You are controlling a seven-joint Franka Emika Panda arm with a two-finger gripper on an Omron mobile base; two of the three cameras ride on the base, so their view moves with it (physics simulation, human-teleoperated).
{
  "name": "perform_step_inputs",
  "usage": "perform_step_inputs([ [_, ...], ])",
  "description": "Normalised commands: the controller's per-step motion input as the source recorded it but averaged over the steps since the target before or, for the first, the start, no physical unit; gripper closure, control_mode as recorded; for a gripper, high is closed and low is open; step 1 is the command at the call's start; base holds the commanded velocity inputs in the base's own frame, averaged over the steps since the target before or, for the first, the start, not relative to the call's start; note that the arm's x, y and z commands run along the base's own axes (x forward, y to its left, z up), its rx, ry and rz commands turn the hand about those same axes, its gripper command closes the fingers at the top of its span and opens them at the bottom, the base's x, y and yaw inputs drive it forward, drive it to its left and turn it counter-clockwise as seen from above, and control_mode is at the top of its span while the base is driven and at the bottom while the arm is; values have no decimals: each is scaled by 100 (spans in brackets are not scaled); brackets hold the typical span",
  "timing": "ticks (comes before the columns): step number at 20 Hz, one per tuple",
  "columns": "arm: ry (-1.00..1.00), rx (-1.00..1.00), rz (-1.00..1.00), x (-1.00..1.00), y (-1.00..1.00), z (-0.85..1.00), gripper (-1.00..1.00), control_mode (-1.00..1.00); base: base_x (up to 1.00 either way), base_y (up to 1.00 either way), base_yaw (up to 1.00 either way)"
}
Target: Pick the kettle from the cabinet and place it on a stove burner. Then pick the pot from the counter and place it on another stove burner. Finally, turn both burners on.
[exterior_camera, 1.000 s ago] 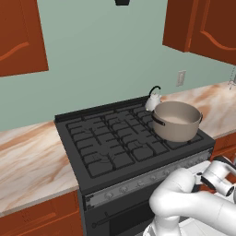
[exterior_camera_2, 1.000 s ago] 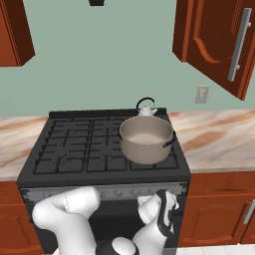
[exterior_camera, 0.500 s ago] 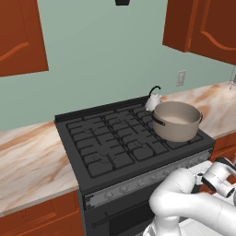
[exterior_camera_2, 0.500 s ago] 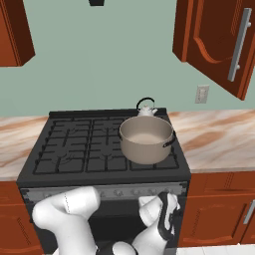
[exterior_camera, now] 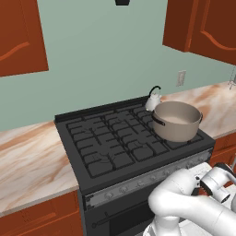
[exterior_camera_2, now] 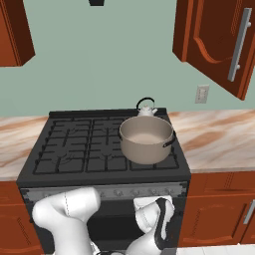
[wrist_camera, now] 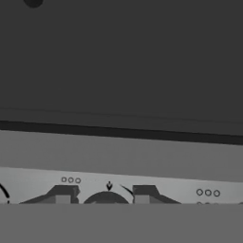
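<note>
- Well left of our gripper (wrist_camera: 103, 198) and above it, we see the matte black cast-iron stove burners (exterior_camera: 113, 140), ridged squares.
- Our gripper's dark fingertips flank a round knob (wrist_camera: 106, 199) on the smooth grey front panel; whether they pinch it, we cannot tell.
- Above and beyond it sits the wide grey-beige metal pot (exterior_camera_2: 146, 139) on a front burner.
- Behind the pot, the small white cone-shaped kettle (exterior_camera_2: 147, 110) stands on a rear burner.

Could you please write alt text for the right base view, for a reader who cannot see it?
A wide grey pot sits on a right front burner of a black stove, with a small kettle on the burner behind it. A white robot arm bends low before the stove's knobs.
</note>
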Motion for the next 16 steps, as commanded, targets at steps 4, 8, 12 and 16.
perform_step_inputs([
  [4, 0, -4, 2, 0, 1, 18, 100, -100, 0, 0, 0],
  [8, 0, -4, 2, 0, 0, 18, 100, -100, 0, 0, 0],
  [12, -1, -7, 2, 0, 0, 14, 100, -100, 0, 0, 0],
  [16, -4, -11, 4, 0, 0, 8, 100, -100, 0, 0, 0],
])
